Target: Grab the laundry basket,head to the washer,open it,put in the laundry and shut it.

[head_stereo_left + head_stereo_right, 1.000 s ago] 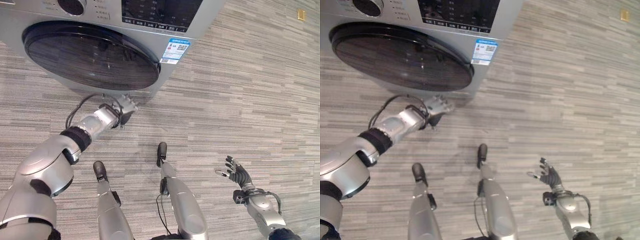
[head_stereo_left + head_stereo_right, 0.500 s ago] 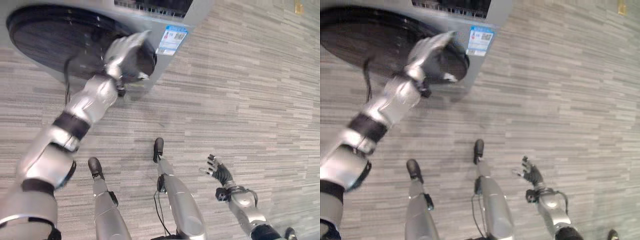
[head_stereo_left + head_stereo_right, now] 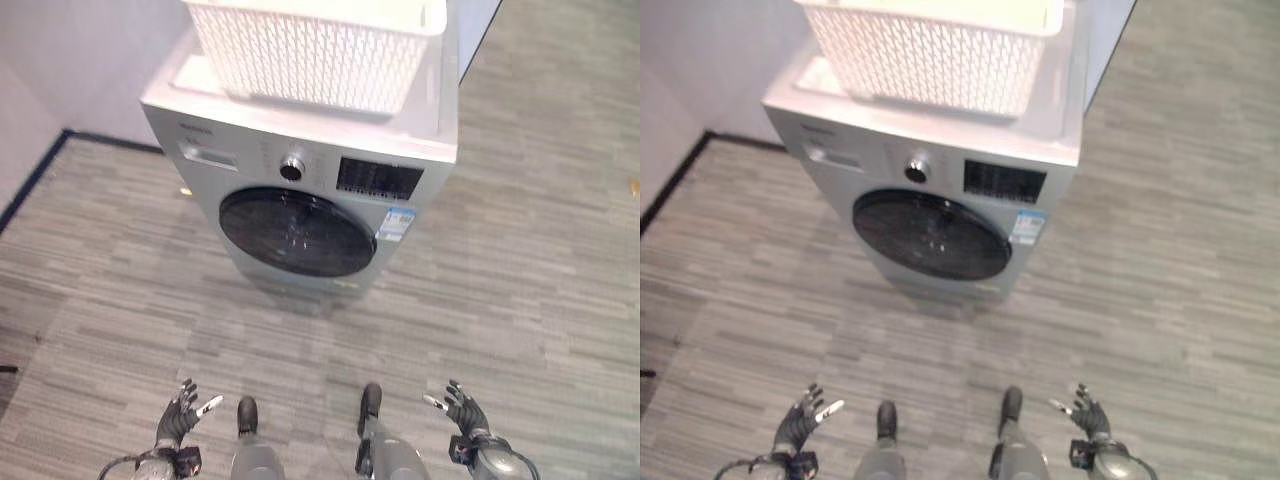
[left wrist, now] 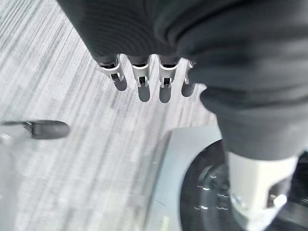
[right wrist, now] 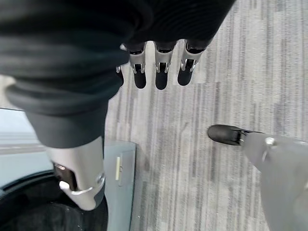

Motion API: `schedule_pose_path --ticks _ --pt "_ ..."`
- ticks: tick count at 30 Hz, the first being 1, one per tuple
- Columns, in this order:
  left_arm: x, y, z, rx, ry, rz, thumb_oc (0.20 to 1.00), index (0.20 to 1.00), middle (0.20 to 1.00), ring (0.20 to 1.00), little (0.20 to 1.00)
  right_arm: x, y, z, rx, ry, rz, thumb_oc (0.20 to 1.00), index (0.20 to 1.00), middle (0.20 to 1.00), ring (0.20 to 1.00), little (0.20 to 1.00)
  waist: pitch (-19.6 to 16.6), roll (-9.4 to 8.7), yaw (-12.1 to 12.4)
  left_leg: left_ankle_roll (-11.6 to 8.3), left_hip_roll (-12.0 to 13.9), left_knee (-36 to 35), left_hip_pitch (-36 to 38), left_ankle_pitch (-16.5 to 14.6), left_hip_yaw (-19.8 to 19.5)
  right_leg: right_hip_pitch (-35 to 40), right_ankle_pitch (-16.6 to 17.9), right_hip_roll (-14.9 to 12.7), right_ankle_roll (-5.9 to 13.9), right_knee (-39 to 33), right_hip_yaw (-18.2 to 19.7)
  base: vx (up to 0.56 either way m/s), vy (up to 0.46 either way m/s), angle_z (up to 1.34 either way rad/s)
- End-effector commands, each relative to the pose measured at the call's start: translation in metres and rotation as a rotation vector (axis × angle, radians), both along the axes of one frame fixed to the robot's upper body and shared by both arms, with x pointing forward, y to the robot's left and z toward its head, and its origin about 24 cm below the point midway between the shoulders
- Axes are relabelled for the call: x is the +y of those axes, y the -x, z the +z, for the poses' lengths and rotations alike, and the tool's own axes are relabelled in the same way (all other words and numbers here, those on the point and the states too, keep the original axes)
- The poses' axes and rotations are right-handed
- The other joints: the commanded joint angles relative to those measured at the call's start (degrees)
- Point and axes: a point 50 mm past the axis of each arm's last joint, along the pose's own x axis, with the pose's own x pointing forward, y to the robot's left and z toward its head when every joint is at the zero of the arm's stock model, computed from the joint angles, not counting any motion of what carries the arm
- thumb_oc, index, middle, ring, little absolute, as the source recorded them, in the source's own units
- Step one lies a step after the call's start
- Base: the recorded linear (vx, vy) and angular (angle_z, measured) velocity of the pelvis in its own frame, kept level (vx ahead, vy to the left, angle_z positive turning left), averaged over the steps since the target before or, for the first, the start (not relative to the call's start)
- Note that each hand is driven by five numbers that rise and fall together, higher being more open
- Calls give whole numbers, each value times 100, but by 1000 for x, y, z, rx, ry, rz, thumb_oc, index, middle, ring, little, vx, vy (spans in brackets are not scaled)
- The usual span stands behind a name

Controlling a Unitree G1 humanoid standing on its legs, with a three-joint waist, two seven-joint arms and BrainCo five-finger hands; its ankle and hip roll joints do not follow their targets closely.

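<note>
So the washer (image 3: 310,190) sits out in front on the grey plank floor (image 3: 520,280), and its round dark door (image 3: 297,232) is closed flush against the front panel. The white lattice basket (image 3: 320,45) is sitting on top of the washer, more toward the back, with its near wall facing the camera. Can't see into it from here, so no idea whether there's laundry inside. Above the door there's a knob (image 3: 291,168) and next to it a dark display (image 3: 380,178), plus a blue and white sticker (image 3: 398,224) just off the door's right edge. A pale wall (image 3: 70,60) with a dark baseboard runs along the left behind the machine.

Both hands are low down near the bottom of the head views, well apart from the washer and from each other, one on each side. The left hand (image 3: 181,412) has its fingers spread and relaxed, thumb sticking out to the side, holding nothing. The right hand (image 3: 463,410) is the same deal: fingers splayed, palm empty. The wrist views back that up: the left hand's fingers (image 4: 139,82) hang straight in a row with just floor and the corner of the washer past them, and the right hand's fingers (image 5: 161,72) are straight too, over bare floor with the washer's edge nearby.
</note>
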Motion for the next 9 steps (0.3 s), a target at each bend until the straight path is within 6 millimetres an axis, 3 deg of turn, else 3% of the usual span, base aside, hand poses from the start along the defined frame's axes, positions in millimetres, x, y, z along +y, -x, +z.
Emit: schedule_pose_path --ticks 1,2,5,9 --pt "11 0 -14 63 -11 163 1000 1000 1000 1000 1000 -10 15 -7 65 45 -60 1000 1000 1000 1000 1000 -138 -35 88 442 -205 152 -290 28 -79 679 -931 -499 349 330 -233 67 0 24" --pt "11 0 -14 63 -11 163 1000 1000 1000 1000 1000 -10 15 -7 64 45 -61 1000 1000 1000 1000 1000 -146 -35 84 444 -208 153 -304 33 -84 671 -924 -501 350 325 -237 61 4 21" --pt "5 35 -37 251 9 208 1000 1000 1000 1000 1000 -6 40 -23 217 61 -40 1000 1000 1000 1000 1000 -415 -43 139 467 -249 112 82 -94 -96 1065 -1023 -521 367 287 -299 66 16 3" --pt "4 48 -41 297 29 244 1000 1000 1000 1000 1000 -1 56 -31 309 58 -12 1000 1000 1000 1000 1000 -584 -95 170 457 -268 50 346 -161 -84 1371 -1074 -531 392 241 -364 25 -2 2"
